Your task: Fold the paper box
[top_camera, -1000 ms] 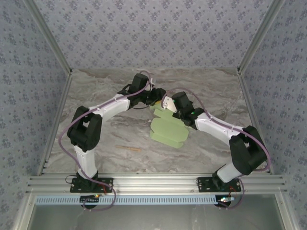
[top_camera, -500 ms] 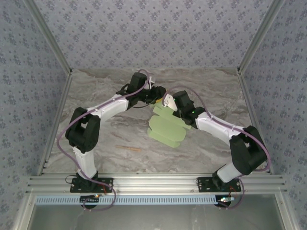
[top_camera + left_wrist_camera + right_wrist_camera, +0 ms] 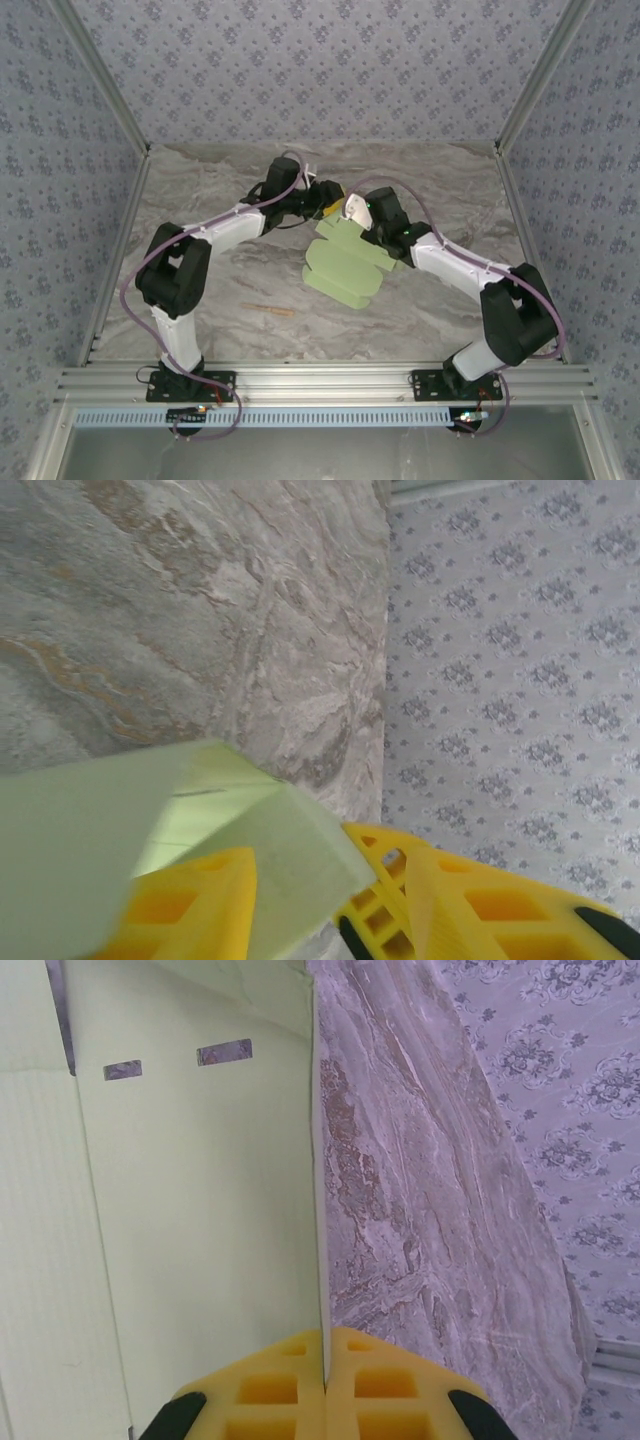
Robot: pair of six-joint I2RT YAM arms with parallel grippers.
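The paper box (image 3: 343, 268) is a pale green die-cut card sheet, partly folded and held tilted above the middle of the marble table (image 3: 220, 190). My left gripper (image 3: 326, 206) is at its far corner. In the left wrist view a folded flap of the paper box (image 3: 200, 810) lies between the yellow fingers (image 3: 190, 905) of my left gripper (image 3: 300, 868), which presses on it with its jaws partly apart. My right gripper (image 3: 351, 211) is beside it. In the right wrist view my right gripper (image 3: 325, 1338) is shut on the thin edge of a slotted panel of the paper box (image 3: 200, 1210).
A thin tan stick (image 3: 270, 311) lies on the table in front of the left arm. Patterned walls (image 3: 320, 70) enclose the table at the back and both sides. An aluminium rail (image 3: 330, 382) runs along the near edge by the arm bases.
Both grippers have turned slightly almost in place, and the sheet has turned and tilted with them. The left jaws closed in a little on the flap.
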